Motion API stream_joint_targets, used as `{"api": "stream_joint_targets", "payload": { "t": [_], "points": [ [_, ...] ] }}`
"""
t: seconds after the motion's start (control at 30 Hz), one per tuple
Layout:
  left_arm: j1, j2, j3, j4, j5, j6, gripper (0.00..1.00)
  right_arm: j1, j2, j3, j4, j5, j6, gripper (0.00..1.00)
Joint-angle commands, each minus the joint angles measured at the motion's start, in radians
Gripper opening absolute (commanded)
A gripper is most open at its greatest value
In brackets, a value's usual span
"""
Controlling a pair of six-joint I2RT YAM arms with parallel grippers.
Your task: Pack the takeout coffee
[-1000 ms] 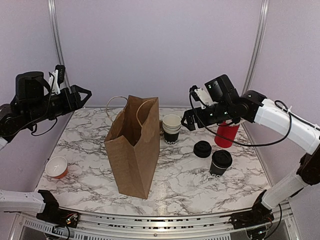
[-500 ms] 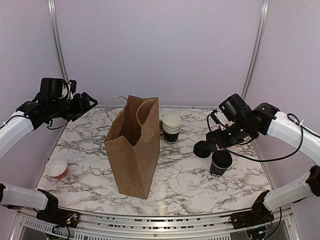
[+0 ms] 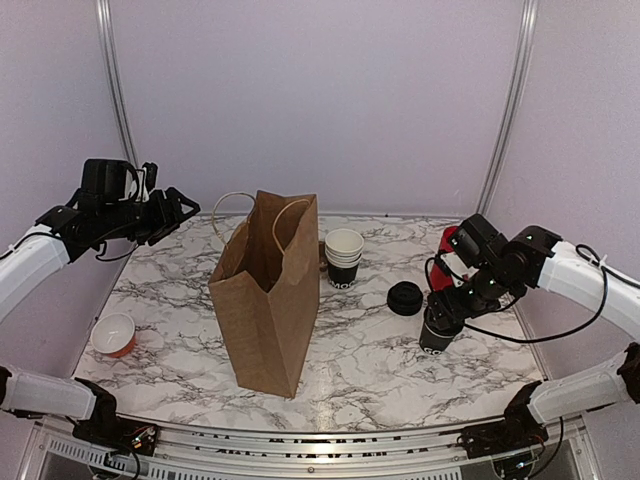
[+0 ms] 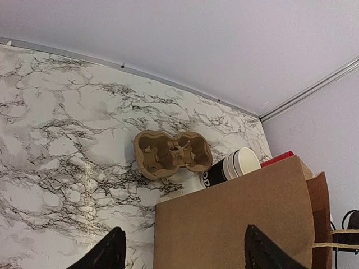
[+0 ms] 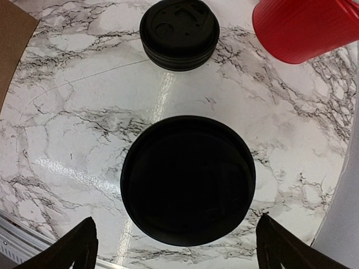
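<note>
The coffee (image 3: 436,340) stands upright on the tabletop (image 3: 360,370), well to the right of the bag (image 3: 265,300). The right tool (image 3: 443,310) hangs just over its lid, jaws wide, gripping nothing. The left tool (image 3: 186,204), up and left of the bag, is wide and empty.

White arms (image 3: 590,280), black joints (image 3: 528,243), black jaws

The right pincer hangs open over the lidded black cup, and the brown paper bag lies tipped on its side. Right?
No. The brown paper bag stands upright, as the top external view shows. The right pincer does hang open over the lidded black cup.
</note>
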Motion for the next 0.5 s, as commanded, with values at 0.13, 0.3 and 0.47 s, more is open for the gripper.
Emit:
{"api": "stream_joint_targets", "payload": {
  "t": [0.13,0.3,0.47],
  "points": [
    [0.007,-0.030,-0.018,0.029,0.035,0.006,0.72,-0.022,0.029,0.011,0.018,0.024,-0.026,0.92],
    [0.010,-0.037,-0.027,0.029,0.039,0.006,0.73,-0.039,0.052,0.017,0.034,0.026,-0.047,0.91],
    [0.013,-0.048,-0.035,0.028,0.041,0.005,0.73,-0.067,0.060,0.009,0.049,0.013,-0.060,0.89]
  ]
}}
